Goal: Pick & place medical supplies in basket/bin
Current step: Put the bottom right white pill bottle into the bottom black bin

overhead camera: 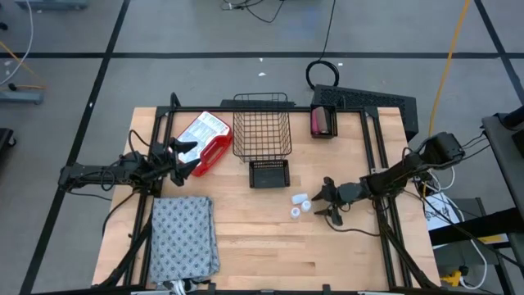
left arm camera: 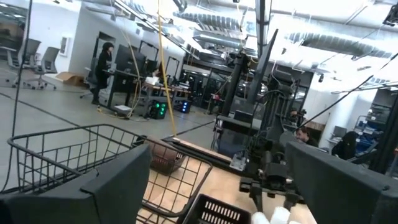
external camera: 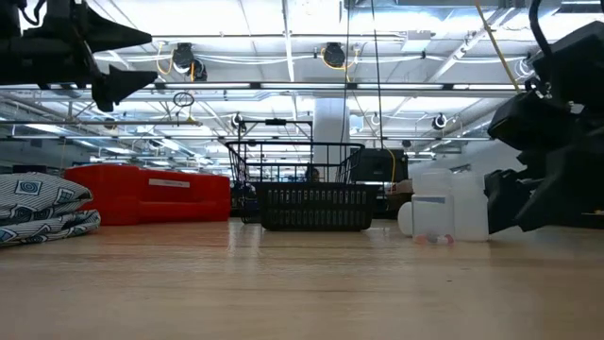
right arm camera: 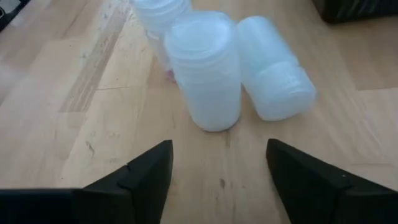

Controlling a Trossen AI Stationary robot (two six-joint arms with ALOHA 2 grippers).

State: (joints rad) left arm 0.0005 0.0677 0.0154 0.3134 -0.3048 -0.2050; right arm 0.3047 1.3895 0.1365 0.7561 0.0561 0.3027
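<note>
Three white round vials [overhead camera: 300, 205] sit close together on the table right of centre. In the right wrist view one vial [right arm camera: 202, 68] stands upright, a second [right arm camera: 277, 68] lies beside it, and a third [right arm camera: 158, 12] is behind. My right gripper [overhead camera: 327, 202] is open and low at the table, just right of the vials, with its fingers [right arm camera: 140, 177] short of them. My left gripper [overhead camera: 187, 156] is open and raised above a red-and-white box [overhead camera: 205, 141]. The grey dotted cloth [overhead camera: 184, 238] lies folded at the near left. The black wire basket [overhead camera: 262, 131] stands at the far centre. No brown block shows.
A small black bin [overhead camera: 268, 174] stands right in front of the wire basket. Another small black bin [overhead camera: 323, 121], with something pinkish-red in it, stands at the far right. Bare wood lies between the vials [external camera: 439, 212] and the cloth [external camera: 42, 212]. People stand in the room beyond.
</note>
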